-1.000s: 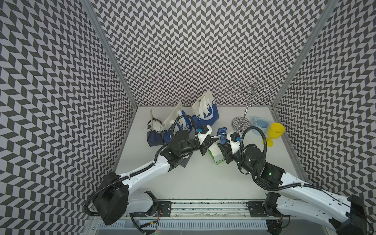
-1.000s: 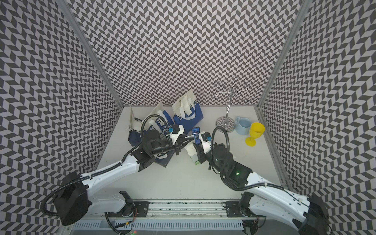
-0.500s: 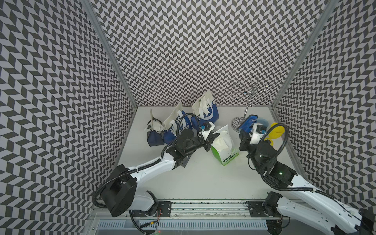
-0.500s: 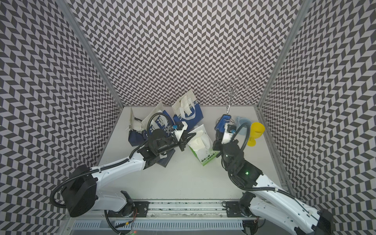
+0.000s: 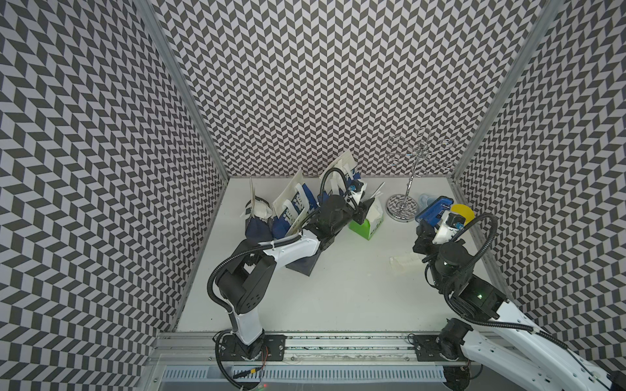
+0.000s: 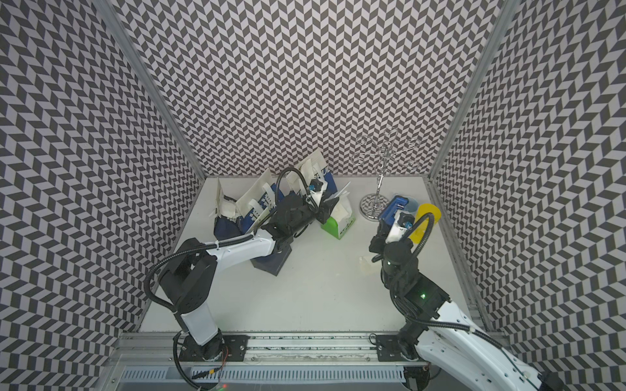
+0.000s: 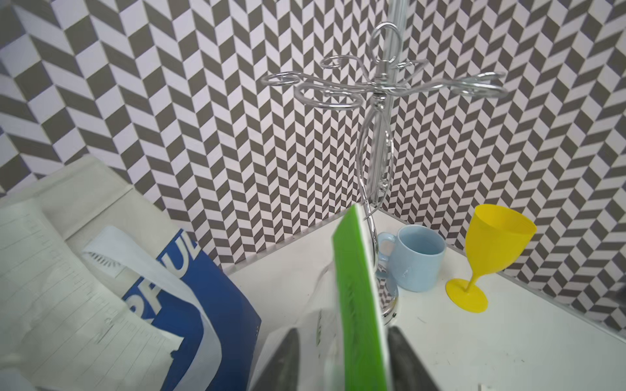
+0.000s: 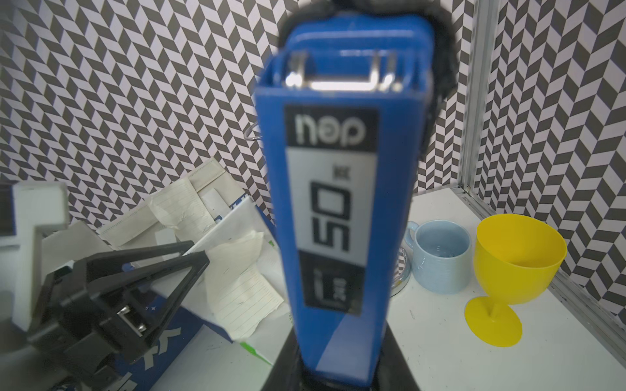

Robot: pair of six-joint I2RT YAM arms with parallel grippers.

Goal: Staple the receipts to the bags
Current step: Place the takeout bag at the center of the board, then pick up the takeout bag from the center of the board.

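Note:
The green and white bag [image 5: 368,221] [image 6: 338,221] stands mid-table with a cream receipt [image 8: 244,287] on its face. My left gripper [image 7: 342,359] [image 5: 367,203] is open, its fingers [image 7: 284,359] astride the bag's green wall [image 7: 355,298]. Dark blue bags [image 5: 294,206] [image 7: 203,298] cluster at the back left, one carrying a lined receipt [image 7: 50,287]. Another blue bag [image 5: 305,264] stands under the left arm. My right gripper [image 8: 338,369] [image 5: 425,230] is shut on the blue stapler [image 8: 338,203] [image 6: 393,208], held up at the right. A loose receipt [image 5: 406,262] [image 6: 367,262] lies below it.
A chrome cup stand [image 5: 406,203] rises at the back right. Beside it are a light blue mug [image 7: 416,260] and a yellow goblet [image 7: 491,243] [image 5: 462,211], close to the stapler. The aluminium side rail [image 8: 474,101] runs along the right edge.
The right arm has carried the stapler away from the green bag to the right side. The left gripper has opened, and the green bag now stands farther back.

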